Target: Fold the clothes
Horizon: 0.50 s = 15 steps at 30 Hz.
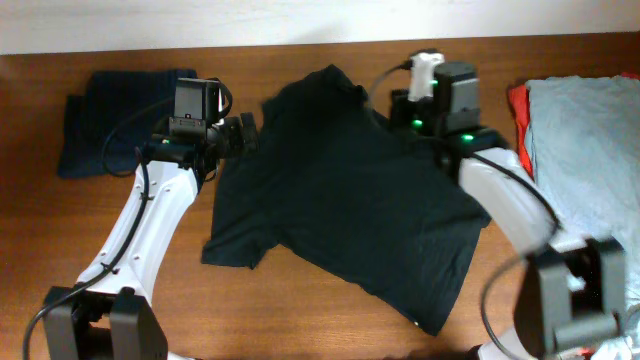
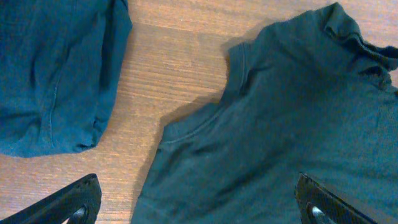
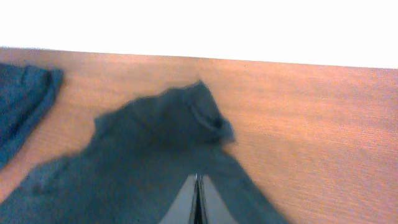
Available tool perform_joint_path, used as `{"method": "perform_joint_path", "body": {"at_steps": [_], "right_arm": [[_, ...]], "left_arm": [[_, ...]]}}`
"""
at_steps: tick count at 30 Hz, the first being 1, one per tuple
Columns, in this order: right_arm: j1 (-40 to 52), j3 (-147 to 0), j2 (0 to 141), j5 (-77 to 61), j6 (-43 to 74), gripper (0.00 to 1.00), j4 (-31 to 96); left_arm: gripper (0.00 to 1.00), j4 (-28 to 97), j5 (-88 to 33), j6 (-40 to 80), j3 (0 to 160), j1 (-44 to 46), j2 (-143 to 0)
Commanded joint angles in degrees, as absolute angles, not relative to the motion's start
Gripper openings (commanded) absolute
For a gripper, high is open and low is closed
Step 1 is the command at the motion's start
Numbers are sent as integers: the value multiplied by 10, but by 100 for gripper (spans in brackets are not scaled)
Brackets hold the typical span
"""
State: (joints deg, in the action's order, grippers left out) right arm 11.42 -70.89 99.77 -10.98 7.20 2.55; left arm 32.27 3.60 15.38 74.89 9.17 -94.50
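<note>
The clothes here are chiefly a black T-shirt (image 1: 340, 190) spread flat and askew mid-table. My left gripper (image 1: 240, 133) hovers open over its left sleeve edge. In the left wrist view the gripper (image 2: 199, 208) stands wide, one fingertip over bare wood and the other over the shirt (image 2: 280, 124). My right gripper (image 1: 393, 108) is moving above the shirt's back right edge. In the right wrist view it (image 3: 198, 177) is shut, with the dark cloth (image 3: 143, 162) lying well below its tips and a sleeve just beyond.
A folded navy garment (image 1: 125, 115) lies at the back left, close to my left gripper. At the right edge a light grey-blue garment (image 1: 590, 150) lies on a red one (image 1: 519, 115). Wooden table (image 1: 300, 300) shows in front of the shirt.
</note>
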Motion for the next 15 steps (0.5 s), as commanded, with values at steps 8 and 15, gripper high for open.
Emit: {"method": "perform_joint_path", "body": {"at_steps": [8, 15], "right_arm": [[196, -739, 1189, -120, 62, 4, -222], [206, -881, 1280, -87, 57, 4, -111]], "left_arm": [[99, 322, 34, 145, 749, 88, -947], [99, 322, 34, 145, 749, 88, -947]]}}
